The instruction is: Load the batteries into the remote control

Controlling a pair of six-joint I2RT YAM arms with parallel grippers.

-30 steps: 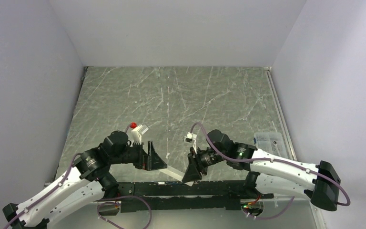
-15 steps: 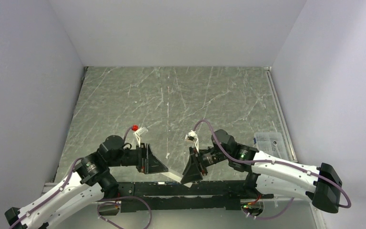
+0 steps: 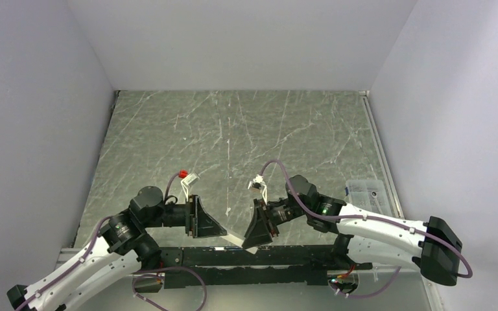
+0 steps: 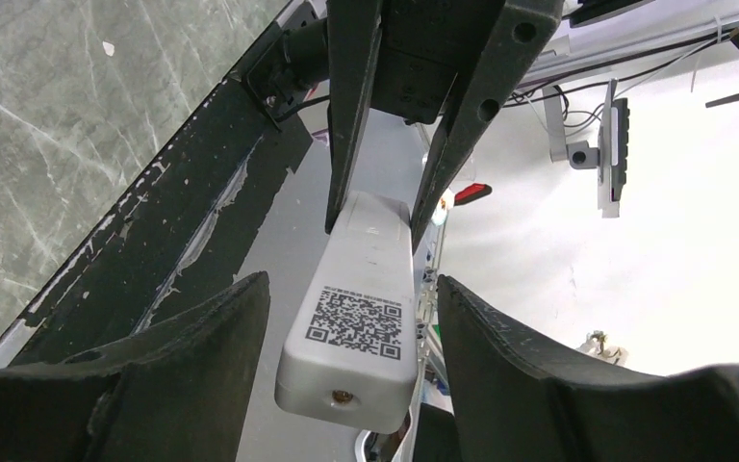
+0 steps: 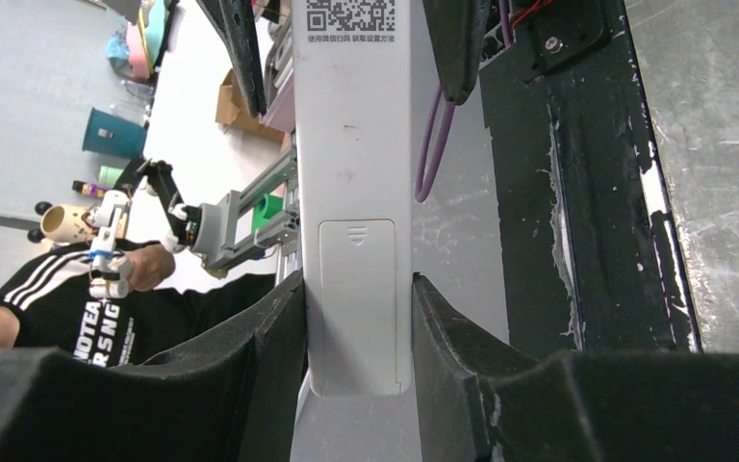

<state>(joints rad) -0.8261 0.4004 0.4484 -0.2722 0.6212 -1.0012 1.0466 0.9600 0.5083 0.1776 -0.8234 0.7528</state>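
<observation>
The white remote control (image 3: 236, 238) hangs over the table's near edge between my two grippers. My right gripper (image 3: 254, 234) is shut on one end of it. In the right wrist view (image 5: 356, 284) both pads press the sides of the remote (image 5: 354, 144), whose battery cover (image 5: 358, 289) is closed and faces the camera. My left gripper (image 3: 215, 227) is open around the other end. In the left wrist view (image 4: 351, 289) the QR-code end of the remote (image 4: 361, 318) sits between my fingers with a gap on each side. No batteries are in view.
A black rail (image 3: 246, 256) runs along the near edge under the grippers. A clear plastic packet (image 3: 365, 193) lies at the table's right edge. Grey walls close in the left, back and right sides.
Both grippers have risen slightly, the right one still holding the remote. The left gripper stays open around the remote's free end.
</observation>
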